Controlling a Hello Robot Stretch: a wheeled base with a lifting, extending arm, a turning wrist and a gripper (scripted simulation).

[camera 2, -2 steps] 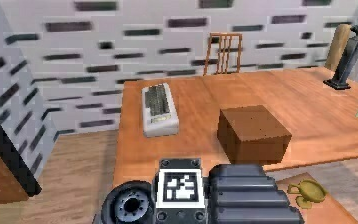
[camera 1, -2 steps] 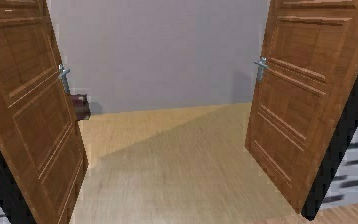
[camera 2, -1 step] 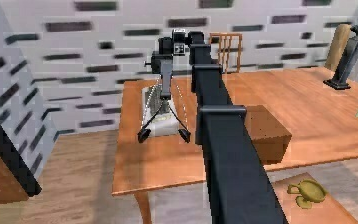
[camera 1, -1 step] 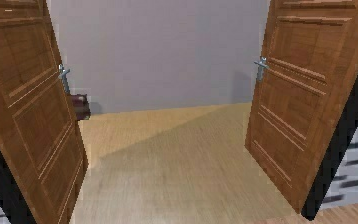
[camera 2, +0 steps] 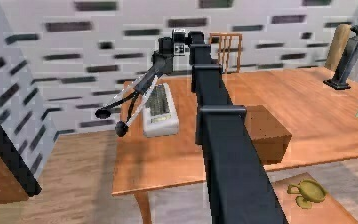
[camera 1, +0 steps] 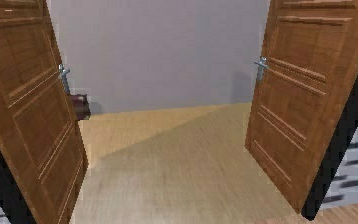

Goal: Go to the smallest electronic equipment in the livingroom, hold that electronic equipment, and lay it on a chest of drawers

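Note:
In the arm side view, a flat grey-white device [camera 2: 162, 110] with rows of keys lies on a wooden table [camera 2: 317, 100], near its left end. My dark arm [camera 2: 222, 130] reaches up across the table. The gripper [camera 2: 111, 121] angles down to the left beside the device, with its thin fingers [camera 2: 135, 95] ending near the table's left edge. I cannot tell whether it holds anything or touches the device.
A brown box [camera 2: 269, 135] sits on the table right of the arm, and a dark statue [camera 2: 342, 60] stands at its far right. A wooden chair [camera 2: 227, 48] stands behind. A yellowish object [camera 2: 307, 190] lies on a separate wooden surface below the table. Ahead, two wooden doors [camera 1: 27, 110] [camera 1: 307, 95] flank a passage to a grey wall.

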